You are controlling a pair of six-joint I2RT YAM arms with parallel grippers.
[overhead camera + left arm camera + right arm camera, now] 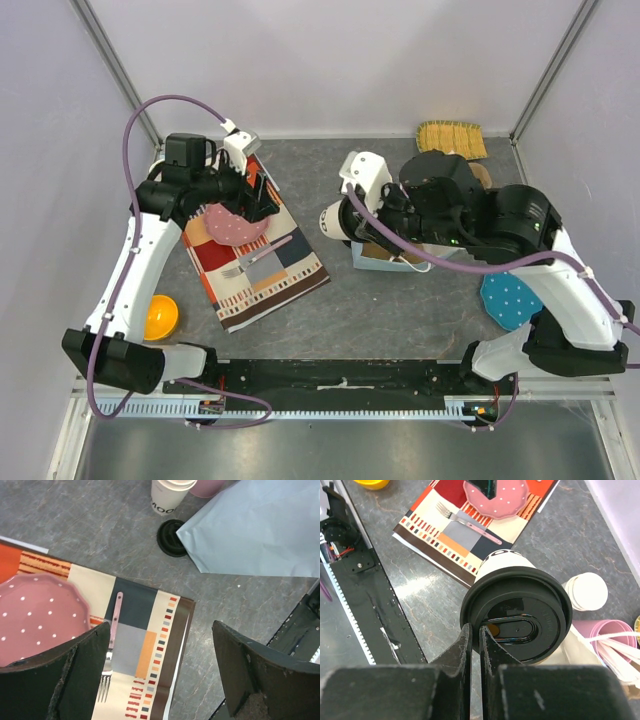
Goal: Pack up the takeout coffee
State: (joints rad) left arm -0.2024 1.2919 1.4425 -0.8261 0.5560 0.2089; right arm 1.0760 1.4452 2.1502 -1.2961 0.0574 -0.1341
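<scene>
Right gripper: jaws nearly closed, pinching the rim of the black lid of the takeout coffee, held tilted above the desk beside the light-blue bag. Left gripper: jaws wide, holding nothing, over the patterned placemat near the pink plate and fork

Glossy black plastic lid tops white paper cup.
</scene>
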